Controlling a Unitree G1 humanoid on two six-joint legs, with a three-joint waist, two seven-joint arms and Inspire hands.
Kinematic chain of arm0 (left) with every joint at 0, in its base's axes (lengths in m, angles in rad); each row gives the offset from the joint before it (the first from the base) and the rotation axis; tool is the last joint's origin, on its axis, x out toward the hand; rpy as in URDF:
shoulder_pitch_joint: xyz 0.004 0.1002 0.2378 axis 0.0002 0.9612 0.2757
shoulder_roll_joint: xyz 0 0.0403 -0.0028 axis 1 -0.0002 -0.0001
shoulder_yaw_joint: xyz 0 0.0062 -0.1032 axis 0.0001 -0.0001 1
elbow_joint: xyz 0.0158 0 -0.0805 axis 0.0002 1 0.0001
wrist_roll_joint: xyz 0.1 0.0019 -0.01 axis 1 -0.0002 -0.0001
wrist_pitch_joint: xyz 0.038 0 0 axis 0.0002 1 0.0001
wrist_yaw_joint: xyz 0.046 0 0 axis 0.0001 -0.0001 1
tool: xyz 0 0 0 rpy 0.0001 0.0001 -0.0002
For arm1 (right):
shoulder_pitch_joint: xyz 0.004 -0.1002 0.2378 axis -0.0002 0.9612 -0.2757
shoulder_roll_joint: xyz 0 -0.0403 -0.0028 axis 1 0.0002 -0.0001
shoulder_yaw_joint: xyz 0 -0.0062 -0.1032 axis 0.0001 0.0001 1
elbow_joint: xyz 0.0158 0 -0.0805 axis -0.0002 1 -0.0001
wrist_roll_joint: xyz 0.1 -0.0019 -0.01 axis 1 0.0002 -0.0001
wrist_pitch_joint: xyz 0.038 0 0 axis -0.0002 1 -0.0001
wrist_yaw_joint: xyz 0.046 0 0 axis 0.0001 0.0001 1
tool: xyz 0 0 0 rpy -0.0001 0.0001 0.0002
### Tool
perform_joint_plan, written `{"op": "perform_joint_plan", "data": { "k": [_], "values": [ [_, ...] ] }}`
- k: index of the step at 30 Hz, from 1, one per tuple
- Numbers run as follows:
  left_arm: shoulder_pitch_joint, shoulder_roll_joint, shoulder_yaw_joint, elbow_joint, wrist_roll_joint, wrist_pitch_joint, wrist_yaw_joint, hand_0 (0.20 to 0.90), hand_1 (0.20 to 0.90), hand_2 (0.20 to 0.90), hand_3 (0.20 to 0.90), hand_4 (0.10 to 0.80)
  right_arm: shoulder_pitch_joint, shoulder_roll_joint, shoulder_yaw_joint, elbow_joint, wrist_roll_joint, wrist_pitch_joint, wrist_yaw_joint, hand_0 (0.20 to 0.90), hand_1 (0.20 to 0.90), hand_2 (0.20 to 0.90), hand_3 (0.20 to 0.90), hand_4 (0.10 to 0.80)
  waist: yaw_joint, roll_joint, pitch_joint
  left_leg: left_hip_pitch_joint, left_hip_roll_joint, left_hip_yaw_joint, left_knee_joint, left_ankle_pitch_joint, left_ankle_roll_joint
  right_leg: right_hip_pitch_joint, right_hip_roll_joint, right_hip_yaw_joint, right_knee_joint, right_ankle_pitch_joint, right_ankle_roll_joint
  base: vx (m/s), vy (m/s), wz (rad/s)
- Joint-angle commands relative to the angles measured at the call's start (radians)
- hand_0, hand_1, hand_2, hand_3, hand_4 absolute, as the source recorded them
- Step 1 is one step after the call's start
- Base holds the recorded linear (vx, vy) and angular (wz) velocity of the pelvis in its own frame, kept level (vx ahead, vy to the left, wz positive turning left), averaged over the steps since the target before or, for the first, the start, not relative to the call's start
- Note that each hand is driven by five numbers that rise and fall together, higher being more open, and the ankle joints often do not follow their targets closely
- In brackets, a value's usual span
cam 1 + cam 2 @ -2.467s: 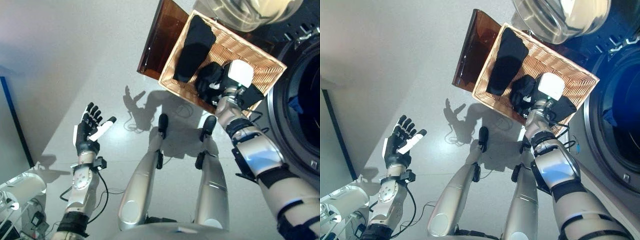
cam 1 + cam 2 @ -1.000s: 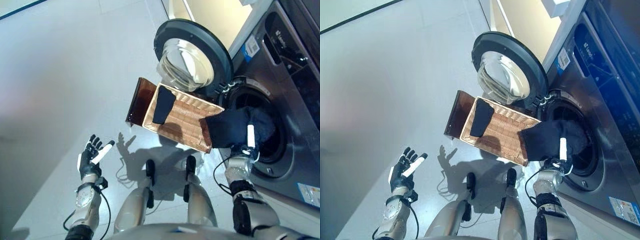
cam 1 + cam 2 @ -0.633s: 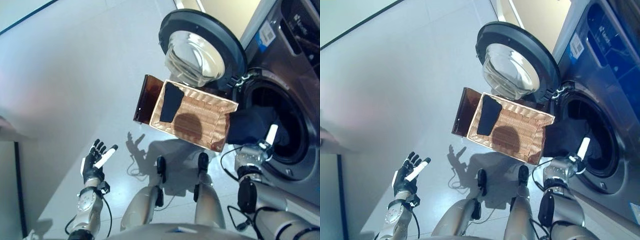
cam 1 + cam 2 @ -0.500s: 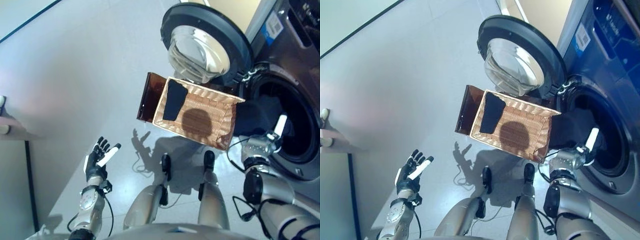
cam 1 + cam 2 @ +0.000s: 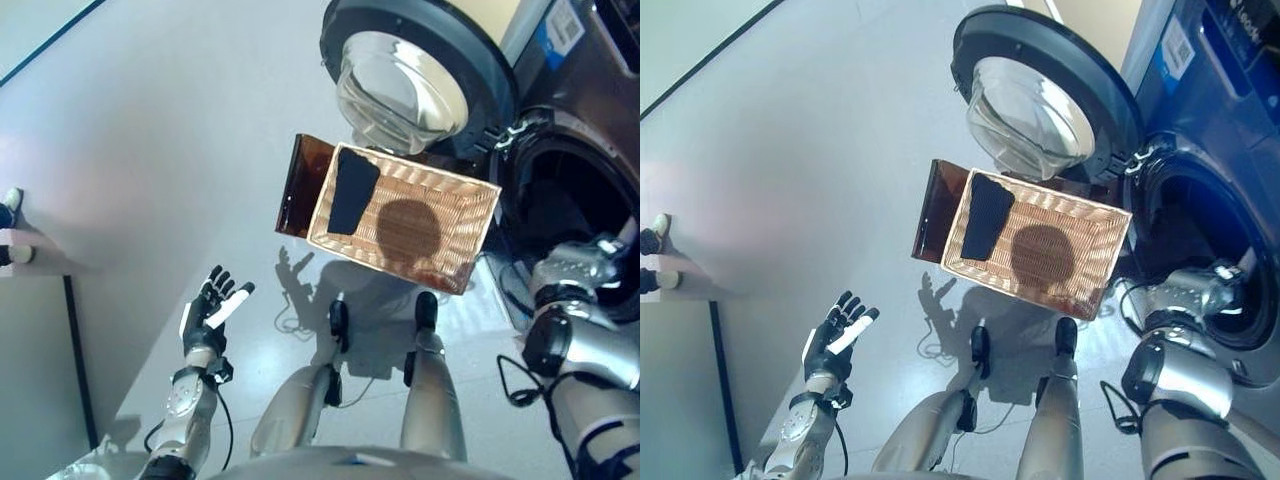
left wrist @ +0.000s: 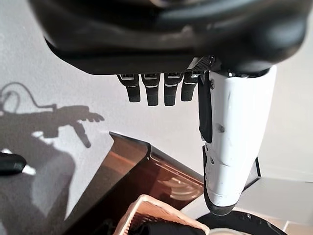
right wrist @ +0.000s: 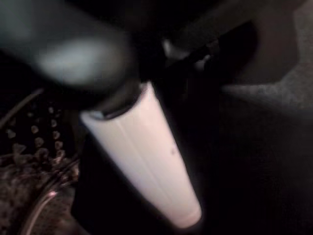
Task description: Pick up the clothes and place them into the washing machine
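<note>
- My left hand [image 5: 207,314] hangs over bare floor with fingers spread, holding nothing, well apart from the basket [image 5: 470,225].
- My right hand [image 5: 1215,285] reaches into the washing machine [image 5: 1200,150] mouth; in its wrist view only the white thumb shows against dark cloth, so I cannot tell whether the fingers grip anything.
- If the dark garment [image 7: 254,161] beyond my thumb is caught on my fingers, pulling back could drag it out over the rim.
- One black cloth [image 5: 352,192] lies at the basket's far end from my right hand; reaching for it, I could bump the basket or the open door [image 5: 420,70] just past it.
</note>
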State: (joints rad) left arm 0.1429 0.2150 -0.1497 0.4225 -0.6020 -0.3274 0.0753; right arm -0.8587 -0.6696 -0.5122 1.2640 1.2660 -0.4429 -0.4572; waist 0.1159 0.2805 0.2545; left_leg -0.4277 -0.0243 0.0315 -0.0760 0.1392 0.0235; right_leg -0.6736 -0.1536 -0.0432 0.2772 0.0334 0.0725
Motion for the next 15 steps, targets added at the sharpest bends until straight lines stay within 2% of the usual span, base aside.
{"op": "perform_joint_plan", "data": {
  "k": [1,6,12,15],
  "values": [
    [0.012,0.078,0.012,-0.103,-0.015,-0.074,0.023,0.900,0.900,0.900,0.900,0.800,-0.076,-0.171,0.097,-0.034,-0.069,-0.068,-0.038,0.200,0.200,0.200,0.200,0.300,0.014,0.007,-0.051,-0.035,0.017,-0.024,-0.011,0.011,-0.118,0.023,0.010,-0.012,-0.033,-0.041,-0.004,0.020,-0.002,0.11],
    [0.008,0.079,0.009,-0.130,-0.027,-0.082,0.024,0.900,0.900,0.900,0.900,0.800,-0.130,-0.223,0.146,-0.061,-0.096,-0.062,-0.040,0.200,0.200,0.200,0.200,0.300,0.005,0.017,-0.050,-0.040,0.012,-0.027,-0.011,0.011,-0.125,0.011,0.005,-0.011,-0.009,-0.055,-0.007,0.002,-0.002,0.05],
    [0.014,0.068,0.012,-0.126,-0.042,-0.083,0.024,0.900,0.900,0.900,0.900,0.800,-0.128,-0.230,0.126,-0.117,-0.077,-0.126,-0.035,0.200,0.200,0.200,0.200,0.300,-0.002,0.027,-0.065,-0.032,0.008,-0.031,-0.011,0.007,-0.124,0.024,0.008,-0.014,-0.009,-0.058,-0.006,0.024,0.013,-0.01],
    [0.013,0.065,0.018,-0.124,-0.049,-0.087,0.026,0.900,0.900,0.900,0.900,0.800,-0.106,-0.219,0.147,-0.155,-0.110,-0.118,-0.011,0.200,0.200,0.200,0.200,0.300,-0.004,0.028,-0.069,-0.022,0.008,-0.032,-0.011,-0.002,-0.123,0.034,0.009,-0.019,-0.012,-0.065,-0.005,0.022,0.013,-0.05]
  ]
}}
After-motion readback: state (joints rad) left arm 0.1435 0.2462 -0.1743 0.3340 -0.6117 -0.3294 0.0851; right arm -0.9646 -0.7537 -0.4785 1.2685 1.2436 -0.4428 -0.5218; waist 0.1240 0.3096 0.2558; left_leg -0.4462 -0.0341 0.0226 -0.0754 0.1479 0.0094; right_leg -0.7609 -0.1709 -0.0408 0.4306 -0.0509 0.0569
